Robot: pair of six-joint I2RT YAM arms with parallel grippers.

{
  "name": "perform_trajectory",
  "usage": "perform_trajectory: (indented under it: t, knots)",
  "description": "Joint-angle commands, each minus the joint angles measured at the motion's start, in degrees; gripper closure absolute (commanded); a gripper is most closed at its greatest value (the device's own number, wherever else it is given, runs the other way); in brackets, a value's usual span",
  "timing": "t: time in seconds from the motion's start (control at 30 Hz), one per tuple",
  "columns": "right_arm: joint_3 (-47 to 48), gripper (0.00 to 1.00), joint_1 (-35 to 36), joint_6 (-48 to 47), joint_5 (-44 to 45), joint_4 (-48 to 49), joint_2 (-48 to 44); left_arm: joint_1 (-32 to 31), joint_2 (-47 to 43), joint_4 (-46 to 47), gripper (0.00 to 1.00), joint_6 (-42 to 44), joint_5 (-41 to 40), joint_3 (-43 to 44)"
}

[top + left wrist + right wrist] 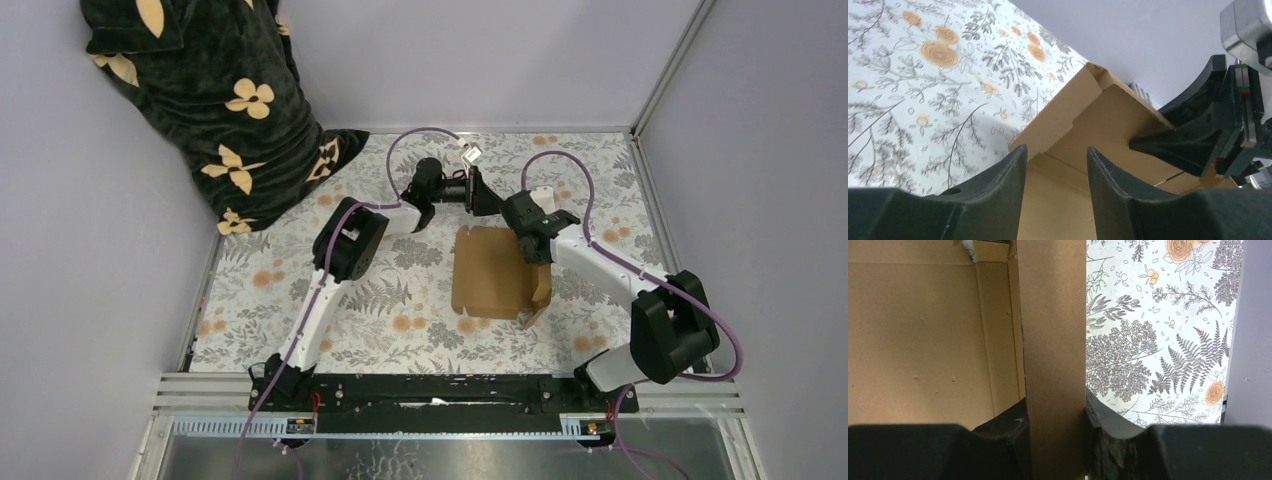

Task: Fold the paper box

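Note:
The paper box (488,272) is a brown cardboard mailer lying partly folded on the flowered table cover, with its right wall raised. My right gripper (533,247) is shut on that upright wall (1053,330), one finger inside the box and one outside. In the right wrist view the box floor (923,340) lies to the left. My left gripper (483,195) hovers at the box's far edge with its jaws open. Between its fingers (998,180) only the box's far flap (1098,120) shows beyond, and nothing is gripped. The right arm's black fingers (1188,142) show at the right of the left wrist view.
A dark cloth with cream flowers (230,110) hangs at the back left. Grey walls close in the back and both sides. A metal rail (450,385) carrying the arm bases runs along the near edge. Cables loop above both arms.

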Motion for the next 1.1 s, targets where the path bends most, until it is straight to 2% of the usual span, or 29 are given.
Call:
perform_trajectory:
  t: [0.0,0.17,0.5,0.73,1.07]
  knots:
    - [2.6,0.81,-0.2,-1.0,1.9,-4.0,0.7,-0.2,6.8,13.1,0.45,-9.9,3.5,7.4]
    - [3.3,0.81,-0.2,-1.3,1.6,-4.5,0.9,-0.3,11.5,13.2,0.41,-12.6,0.8,12.1]
    - [4.1,0.82,2.9,-3.1,0.9,-4.4,1.5,-2.0,10.2,-2.5,0.4,-3.3,-10.5,13.2]
    - [3.9,0.83,4.3,-3.4,0.9,-3.9,2.0,-2.9,12.5,-2.3,0.4,-3.8,-11.0,16.6]
    - [4.1,0.82,4.3,-2.7,3.3,-6.1,4.3,-3.9,12.7,8.0,0.4,-7.2,-7.1,12.9]
